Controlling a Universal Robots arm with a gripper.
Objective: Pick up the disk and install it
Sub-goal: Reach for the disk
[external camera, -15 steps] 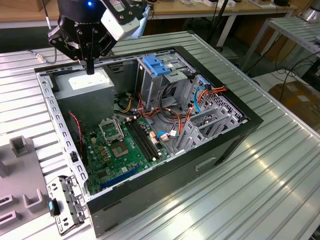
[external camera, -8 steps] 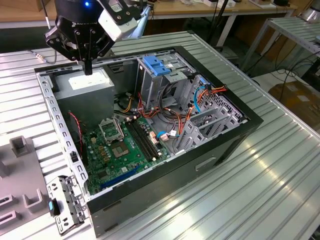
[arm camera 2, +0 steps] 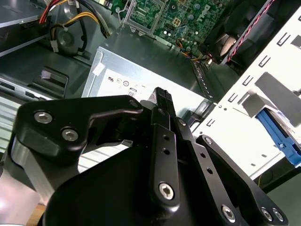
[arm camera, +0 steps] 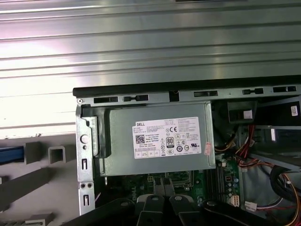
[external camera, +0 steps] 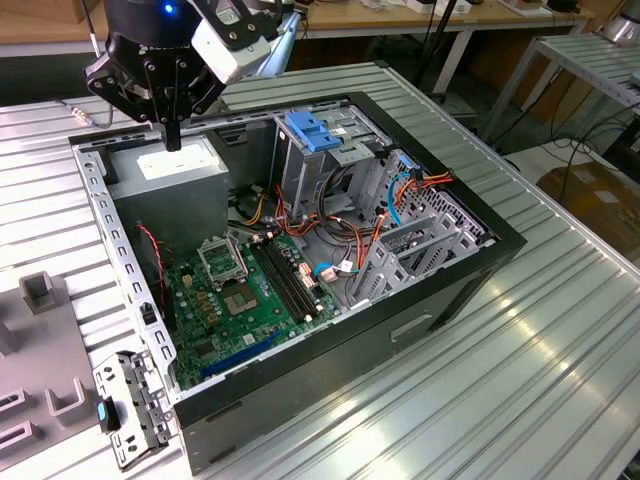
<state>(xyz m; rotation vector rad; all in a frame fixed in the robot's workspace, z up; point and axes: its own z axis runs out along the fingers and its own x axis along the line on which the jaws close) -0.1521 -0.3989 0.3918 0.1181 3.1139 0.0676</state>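
Observation:
My gripper [external camera: 172, 138] hangs shut with nothing in it just above the grey power-supply box [external camera: 178, 165] in the far corner of the open computer case [external camera: 400, 320]. Its black fingers [arm camera 2: 162, 96] point down at the box's white sticker [arm camera: 169, 136]. Both wrist views look down on this box. Beside the grey holder blocks [arm camera: 44, 153] outside the case, a blue strip [arm camera: 10, 154] lies at the frame's edge. I cannot tell whether that strip belongs to the disk.
Inside the case lie a green motherboard [external camera: 245, 290], loose cables [external camera: 330, 235] and a grey drive cage with a blue latch [external camera: 315, 130]. A metal bracket [external camera: 130, 405] and grey holder blocks [external camera: 40, 290] sit on the ribbed table [external camera: 520, 380] at the exterior view's left.

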